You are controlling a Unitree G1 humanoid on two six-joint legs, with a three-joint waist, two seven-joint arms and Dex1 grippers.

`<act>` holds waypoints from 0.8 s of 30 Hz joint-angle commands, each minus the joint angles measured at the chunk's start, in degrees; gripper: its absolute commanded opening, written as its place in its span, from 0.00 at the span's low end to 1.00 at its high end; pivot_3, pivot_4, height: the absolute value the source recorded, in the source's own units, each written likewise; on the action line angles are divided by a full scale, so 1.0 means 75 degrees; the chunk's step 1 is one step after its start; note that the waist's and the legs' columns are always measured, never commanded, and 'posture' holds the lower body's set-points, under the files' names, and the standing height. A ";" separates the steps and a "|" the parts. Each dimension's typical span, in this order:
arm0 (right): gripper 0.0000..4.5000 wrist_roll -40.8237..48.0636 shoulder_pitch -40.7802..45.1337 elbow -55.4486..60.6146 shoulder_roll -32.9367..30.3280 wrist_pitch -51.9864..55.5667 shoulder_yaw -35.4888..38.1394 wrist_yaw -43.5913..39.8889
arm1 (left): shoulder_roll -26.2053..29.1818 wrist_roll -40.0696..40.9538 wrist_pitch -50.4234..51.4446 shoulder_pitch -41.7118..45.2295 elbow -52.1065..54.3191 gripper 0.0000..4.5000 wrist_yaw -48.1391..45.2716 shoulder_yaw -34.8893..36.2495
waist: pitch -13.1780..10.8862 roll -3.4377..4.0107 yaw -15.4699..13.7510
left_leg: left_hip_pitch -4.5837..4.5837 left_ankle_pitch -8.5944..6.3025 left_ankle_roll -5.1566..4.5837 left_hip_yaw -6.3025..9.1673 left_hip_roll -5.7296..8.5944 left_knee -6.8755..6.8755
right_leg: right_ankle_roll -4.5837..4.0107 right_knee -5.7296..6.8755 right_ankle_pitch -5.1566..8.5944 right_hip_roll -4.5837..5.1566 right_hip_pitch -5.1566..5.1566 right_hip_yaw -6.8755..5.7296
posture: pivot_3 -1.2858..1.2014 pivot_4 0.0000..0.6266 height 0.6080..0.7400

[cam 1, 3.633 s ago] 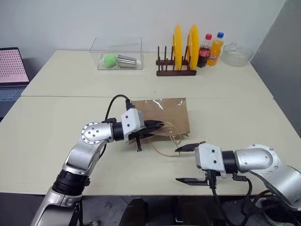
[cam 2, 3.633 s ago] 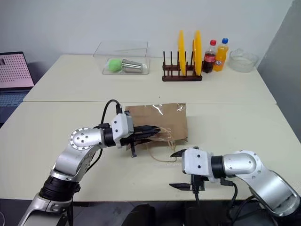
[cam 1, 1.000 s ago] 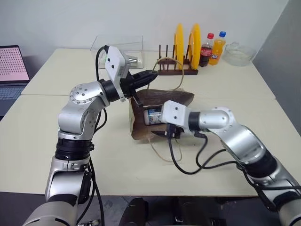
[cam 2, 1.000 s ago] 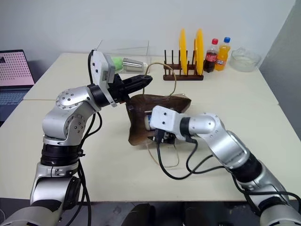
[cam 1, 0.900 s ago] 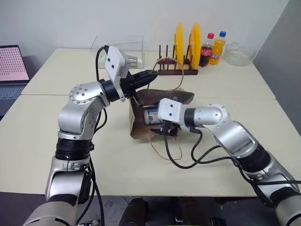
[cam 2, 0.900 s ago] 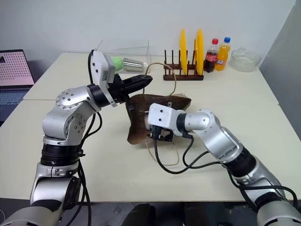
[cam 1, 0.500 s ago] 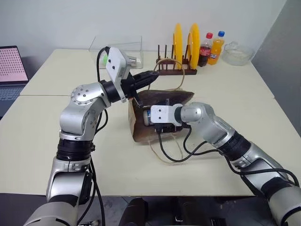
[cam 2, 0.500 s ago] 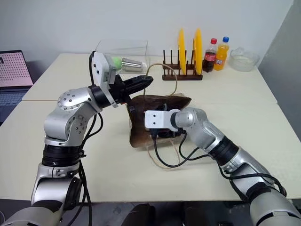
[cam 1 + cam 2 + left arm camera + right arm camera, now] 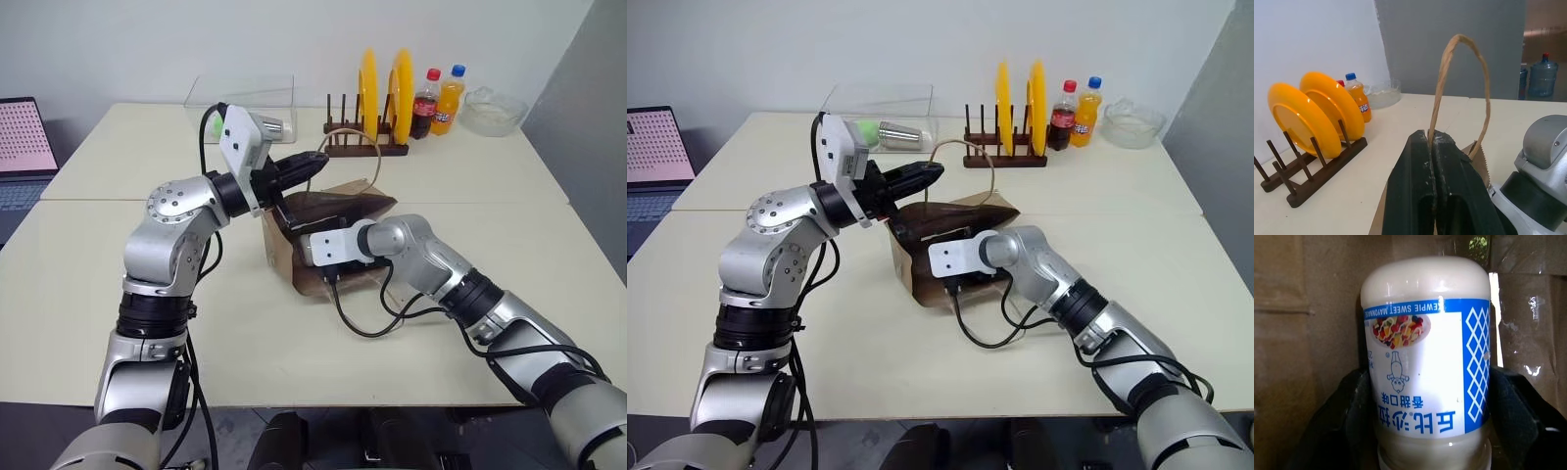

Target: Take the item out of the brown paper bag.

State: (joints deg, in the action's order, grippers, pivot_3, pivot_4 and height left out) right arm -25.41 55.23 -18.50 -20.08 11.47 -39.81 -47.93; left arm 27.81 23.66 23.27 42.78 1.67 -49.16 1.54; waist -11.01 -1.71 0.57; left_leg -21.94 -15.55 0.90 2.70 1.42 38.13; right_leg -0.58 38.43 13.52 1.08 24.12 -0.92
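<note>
The brown paper bag [image 9: 282, 257] stands open on the table, its mouth facing me. My left gripper [image 9: 319, 157] is shut on one tan loop handle [image 9: 1461, 40] and holds it up above the bag. My right gripper [image 9: 1430, 396] reaches inside the bag, so from the head views I see its white wrist [image 9: 329, 245] at the mouth. The item [image 9: 1425, 347] is a cream-coloured bottle with a blue and white label. It lies between the right gripper's black fingers [image 9: 1347, 406], which press against both of its sides.
At the back stand a wooden rack with yellow plates [image 9: 377, 93], a cola bottle [image 9: 427, 103], an orange bottle [image 9: 449, 98] and a glass bowl [image 9: 495, 108]. A clear box [image 9: 245, 98] holds a green ball and a steel cup. A laptop [image 9: 24, 147] sits far left.
My right gripper has pushed deeper into the bag and its fingers have closed in on the item. The bag's mouth now stands more upright. The left gripper has risen, holding the handle.
</note>
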 commanded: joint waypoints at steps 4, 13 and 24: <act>0.67 0.0471 -0.0103 0.1322 -0.0249 -0.0331 0.0860 -0.0478 | 0.0176 -0.0256 -0.0419 0.0177 -0.0196 0.00 0.0048 0.0100 | 0.0000 0.0000 0.0000 | -0.0002 0.0000 0.0000 0.0002 0.0000 0.0000 | -0.0001 0.0019 0.0001 0.0000 0.0010 -0.0001 | 0.52 0.24 1.00; 0.67 0.1669 -0.0776 0.2947 -0.1290 -0.2180 0.1925 -0.0957 | 0.0203 -0.0758 -0.0853 0.0495 -0.0923 0.00 0.0144 -0.0027 | -0.0001 -0.0001 -0.0013 | -0.0001 -0.0005 -0.0008 0.0003 0.0001 0.0001 | 0.0001 0.0020 0.0001 0.0000 0.0009 -0.0004 | 0.52 0.24 1.00; 0.67 0.2879 -0.1302 0.3812 -0.2001 -0.3818 0.4043 -0.0222 | 0.0190 -0.0981 -0.1087 0.0435 -0.1043 0.00 -0.0022 -0.0210 | -0.0003 -0.0003 -0.0030 | -0.0001 -0.0004 -0.0006 0.0000 0.0000 0.0001 | 0.0001 0.0021 0.0001 0.0001 0.0007 -0.0002 | 0.52 0.24 1.00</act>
State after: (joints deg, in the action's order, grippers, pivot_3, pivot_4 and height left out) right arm -5.55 44.06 6.90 -34.20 -16.10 -15.17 -52.68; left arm 28.94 16.46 16.15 45.31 -7.28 -49.06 0.11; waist -11.03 -1.74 0.34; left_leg -21.95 -15.58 0.85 2.70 1.42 38.14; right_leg -0.58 38.59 13.53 1.08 24.18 -0.93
